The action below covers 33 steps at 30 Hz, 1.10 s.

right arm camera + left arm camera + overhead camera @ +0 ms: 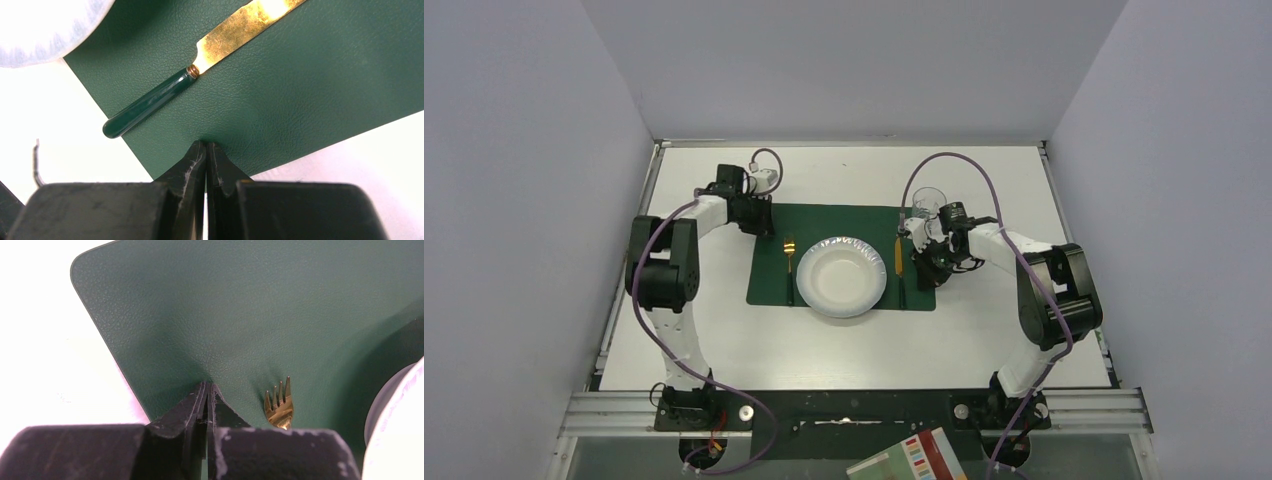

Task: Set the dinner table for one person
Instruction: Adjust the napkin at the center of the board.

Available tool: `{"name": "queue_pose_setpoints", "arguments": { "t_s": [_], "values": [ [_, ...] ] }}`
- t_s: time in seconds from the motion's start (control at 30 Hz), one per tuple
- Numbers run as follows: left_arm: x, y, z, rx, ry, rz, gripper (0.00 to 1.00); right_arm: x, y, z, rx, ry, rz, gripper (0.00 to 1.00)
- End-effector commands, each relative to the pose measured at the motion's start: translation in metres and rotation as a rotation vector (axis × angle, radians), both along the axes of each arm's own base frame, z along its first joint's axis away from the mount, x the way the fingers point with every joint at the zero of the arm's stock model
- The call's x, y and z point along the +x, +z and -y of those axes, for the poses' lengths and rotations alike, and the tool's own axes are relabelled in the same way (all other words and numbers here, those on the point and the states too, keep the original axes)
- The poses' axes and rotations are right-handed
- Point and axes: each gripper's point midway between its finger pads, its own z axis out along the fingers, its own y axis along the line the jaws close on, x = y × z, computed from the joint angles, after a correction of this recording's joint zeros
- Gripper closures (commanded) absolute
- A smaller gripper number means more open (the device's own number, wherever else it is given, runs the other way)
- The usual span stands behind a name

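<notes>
On the white dinner table (724,340) lies a dark green placemat (766,285). It carries a white plate (841,277), a gold fork (790,262) to the plate's left and a gold knife with a green handle (899,265) to its right. My left gripper (762,224) is shut, its tips (207,385) pressing on the mat (225,315) near its far left corner, just left of the fork's tines (280,402). My right gripper (921,262) is shut too, its tips (206,144) down on the mat (300,90) beside its right edge, near the knife handle (150,102).
A clear glass (929,201) stands on the table at the mat's far right corner, just behind my right wrist. Grey walls close in on three sides. A metal rail (844,408) runs along the near edge, with a colourful booklet (909,460) below it.
</notes>
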Motion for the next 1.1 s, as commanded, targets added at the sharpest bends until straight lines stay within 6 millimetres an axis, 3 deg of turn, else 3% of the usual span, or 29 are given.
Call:
{"name": "queue_pose_setpoints", "arguments": {
  "t_s": [0.0,0.47,1.07],
  "values": [
    [-0.047,-0.036,-0.006,0.032,-0.022,-0.140,1.00,-0.008,-0.031,0.031,-0.147,-0.015,-0.051,1.00],
    [-0.086,-0.043,-0.001,0.000,-0.036,-0.214,1.00,-0.009,-0.032,0.032,-0.149,-0.007,-0.056,1.00],
    [-0.106,-0.044,0.006,-0.034,-0.049,-0.266,1.00,-0.010,-0.036,0.028,-0.135,-0.006,-0.075,1.00]
  ]
}}
